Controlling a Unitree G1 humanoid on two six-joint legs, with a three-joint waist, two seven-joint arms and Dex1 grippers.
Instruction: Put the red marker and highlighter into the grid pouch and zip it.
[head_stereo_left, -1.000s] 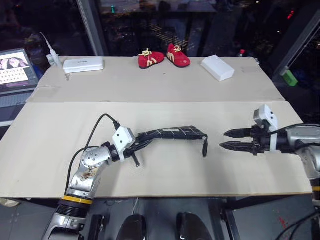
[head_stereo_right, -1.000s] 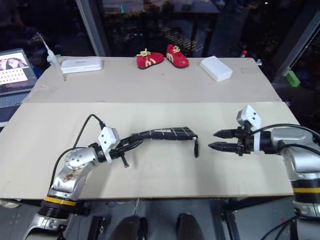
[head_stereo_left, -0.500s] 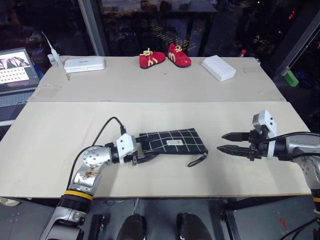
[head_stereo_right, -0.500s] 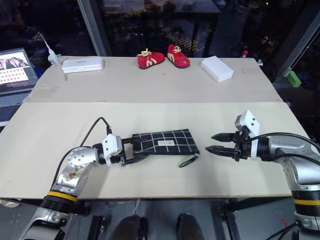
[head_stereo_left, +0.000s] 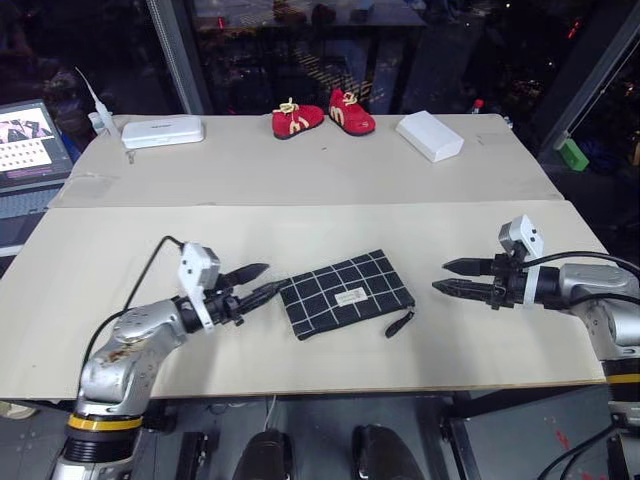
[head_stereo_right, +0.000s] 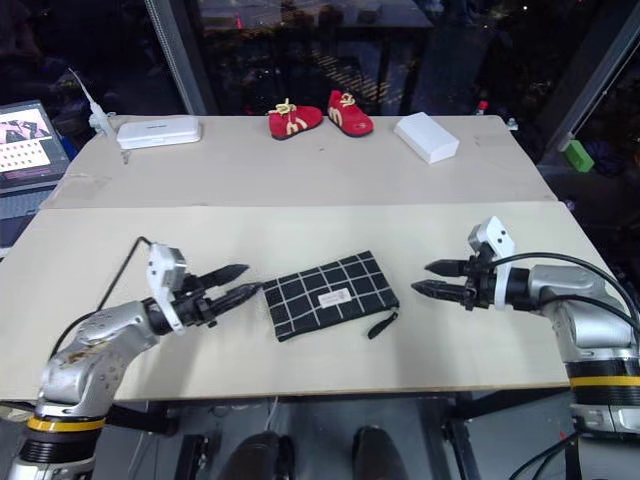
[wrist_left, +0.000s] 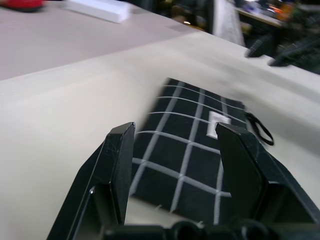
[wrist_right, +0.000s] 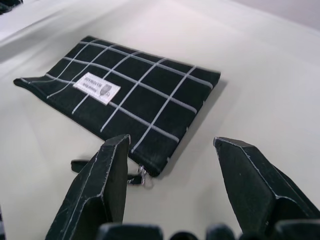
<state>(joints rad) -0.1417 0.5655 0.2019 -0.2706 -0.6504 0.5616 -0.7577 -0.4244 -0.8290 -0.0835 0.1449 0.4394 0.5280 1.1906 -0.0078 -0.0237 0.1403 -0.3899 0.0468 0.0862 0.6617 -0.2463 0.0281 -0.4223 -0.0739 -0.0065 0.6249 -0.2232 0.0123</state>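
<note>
Looking from the head camera, you see the grid pouch (head_stereo_left: 346, 294) lying flat on the table (head_stereo_left: 330, 180), between the left gripper (head_stereo_left: 263, 282) and right gripper (head_stereo_left: 447, 277), both spread and empty, neither touching it. Your left wrist view shows parted fingers (wrist_left: 119, 170) just short of the pouch's edge. Your right wrist view shows parted fingers (wrist_right: 112, 175) facing the pouch's strap (wrist_right: 80, 165) end.

Beige flat bench (head_stereo_left: 300, 170). At its far edge: pair of small red fabric shoes (head_stereo_left: 322, 115), between a white rounded case (head_stereo_left: 163, 131) and a white rectangular box (head_stereo_left: 430, 136). Laptop screen (head_stereo_left: 25, 143) beside bench.
</note>
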